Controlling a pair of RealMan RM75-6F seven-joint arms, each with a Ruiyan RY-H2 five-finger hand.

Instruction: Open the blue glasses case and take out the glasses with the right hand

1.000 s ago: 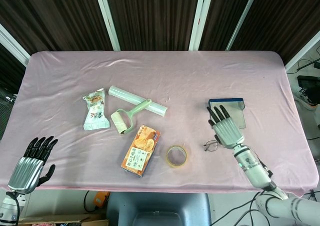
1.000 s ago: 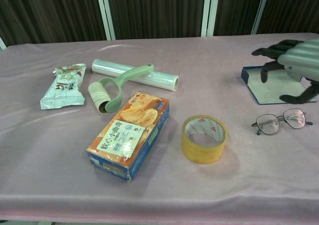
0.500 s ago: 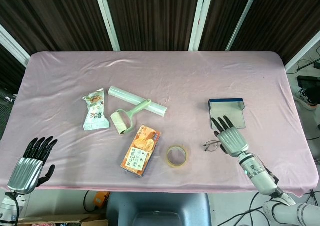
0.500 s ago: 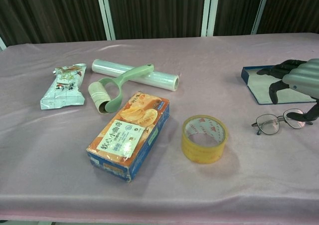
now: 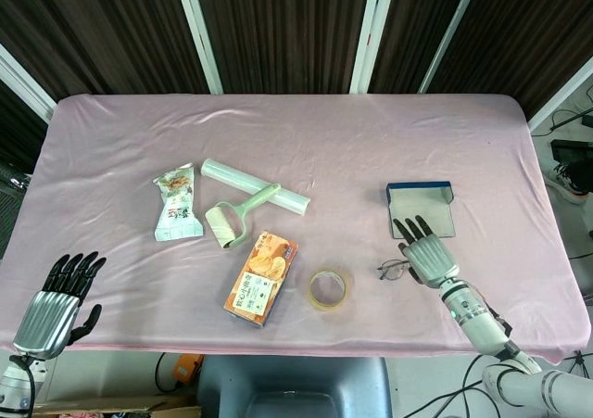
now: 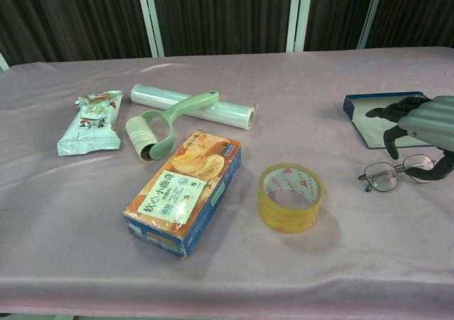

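The blue glasses case (image 5: 422,205) lies open on the right side of the pink worktop (image 5: 352,149); the glasses (image 6: 396,173) lie on the cloth just in front of it; the right hand (image 5: 426,256) is down at them with fingers (image 6: 391,133) half closed, holding nothing; the left hand (image 5: 56,307) waits off the near left corner, fingers apart.
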